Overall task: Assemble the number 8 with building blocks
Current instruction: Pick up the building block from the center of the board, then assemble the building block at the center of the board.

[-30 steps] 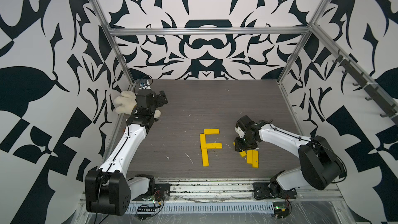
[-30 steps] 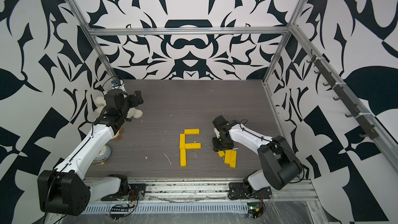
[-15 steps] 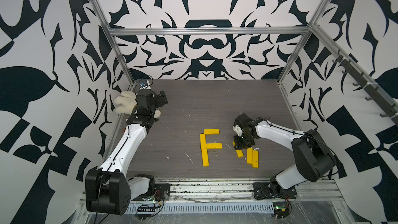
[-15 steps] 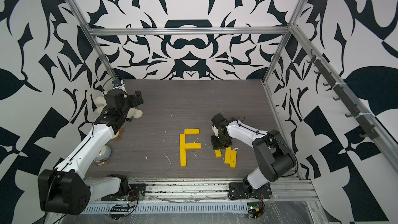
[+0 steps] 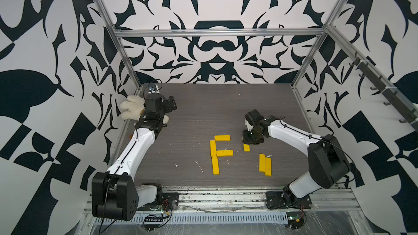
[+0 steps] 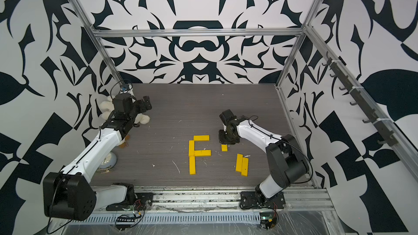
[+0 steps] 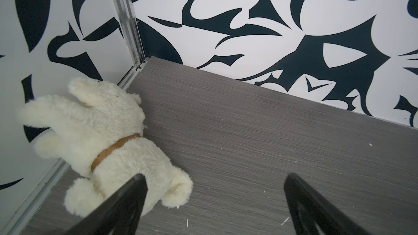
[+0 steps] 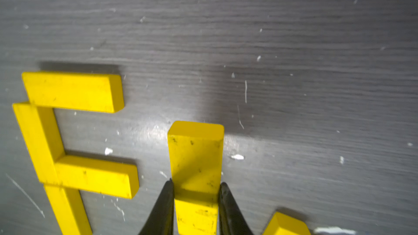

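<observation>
Squeezing one yellow bar (image 8: 195,154) by its sides, the right gripper (image 8: 195,184) holds it just beside the yellow F shape (image 5: 213,148), likely to make the 8's right side. The left gripper (image 7: 213,177) is open and empty near the plush toy (image 7: 97,136).

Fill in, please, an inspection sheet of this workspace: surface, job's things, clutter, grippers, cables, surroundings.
Surface: grey wood-grain tabletop, scattered white specks.
Job's things: four yellow bars lie flat as an F; held bar to its right; two spare bars side by side nearer the front.
Clutter: white plush toy against the left wall.
Grippers: left gripper open, empty, near the plush toy; right gripper shut on the held bar.
Cables: black cable along the right arm; loose wires at the front rail.
Surroundings: patterned walls, aluminium frame, hooks on the right wall.
</observation>
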{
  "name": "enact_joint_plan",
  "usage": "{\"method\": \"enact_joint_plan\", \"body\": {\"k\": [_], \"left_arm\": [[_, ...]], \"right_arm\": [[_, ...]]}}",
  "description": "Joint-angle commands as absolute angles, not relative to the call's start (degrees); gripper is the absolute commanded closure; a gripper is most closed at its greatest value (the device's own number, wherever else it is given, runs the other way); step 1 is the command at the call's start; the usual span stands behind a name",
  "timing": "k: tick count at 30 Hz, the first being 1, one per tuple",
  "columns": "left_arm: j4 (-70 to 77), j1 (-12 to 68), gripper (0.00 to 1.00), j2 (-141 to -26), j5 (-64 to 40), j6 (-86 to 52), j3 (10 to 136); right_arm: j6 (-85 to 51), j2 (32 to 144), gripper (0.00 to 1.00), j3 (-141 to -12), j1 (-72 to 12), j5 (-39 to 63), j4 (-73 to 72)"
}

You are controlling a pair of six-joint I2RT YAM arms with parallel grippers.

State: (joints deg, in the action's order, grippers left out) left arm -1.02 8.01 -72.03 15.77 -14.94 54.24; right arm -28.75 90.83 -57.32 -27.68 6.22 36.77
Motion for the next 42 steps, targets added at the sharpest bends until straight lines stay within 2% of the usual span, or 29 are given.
{"method": "enact_joint_plan", "body": {"k": [1,11,22,24,25,27,29,38,42], "left_arm": [[1.1,8.1,0.01,-72.6,16.0,-13.9,54.4],[2.9,7.5,0.01,-77.6,15.5,-13.7,54.5],[4.1,7.3,0.01,-76.2,16.5,-13.6,53.0],[4.1,7.3,0.01,-76.3,16.4,-13.7,52.8],[4.2,7.3,0.01,-76.3,16.4,-13.8,52.7],[4.2,7.3,0.01,-76.2,16.3,-13.6,52.8],[4.1,7.3,0.01,-76.1,16.4,-13.6,52.8],[4.2,7.3,0.01,-75.9,16.5,-13.6,52.6],[4.5,7.3,0.01,-76.0,16.5,-13.5,52.4]], "right_arm": [[-33.4,92.9,0.90,-57.6,-27.5,5.6,34.8],[-33.0,99.0,0.89,-62.6,-29.6,5.5,33.8],[-33.4,100.0,0.88,-64.1,-31.7,4.3,35.9],[-33.1,100.4,0.84,-64.3,-31.7,4.4,36.4],[-33.0,100.4,0.79,-64.3,-31.7,3.9,36.5],[-33.3,100.2,0.60,-64.4,-31.7,3.5,36.6],[-33.3,100.3,0.54,-64.7,-31.7,4.2,36.6],[-33.0,101.1,0.54,-66.0,-32.1,3.5,37.0],[-32.4,102.1,0.58,-67.7,-32.6,2.3,39.0]]}}
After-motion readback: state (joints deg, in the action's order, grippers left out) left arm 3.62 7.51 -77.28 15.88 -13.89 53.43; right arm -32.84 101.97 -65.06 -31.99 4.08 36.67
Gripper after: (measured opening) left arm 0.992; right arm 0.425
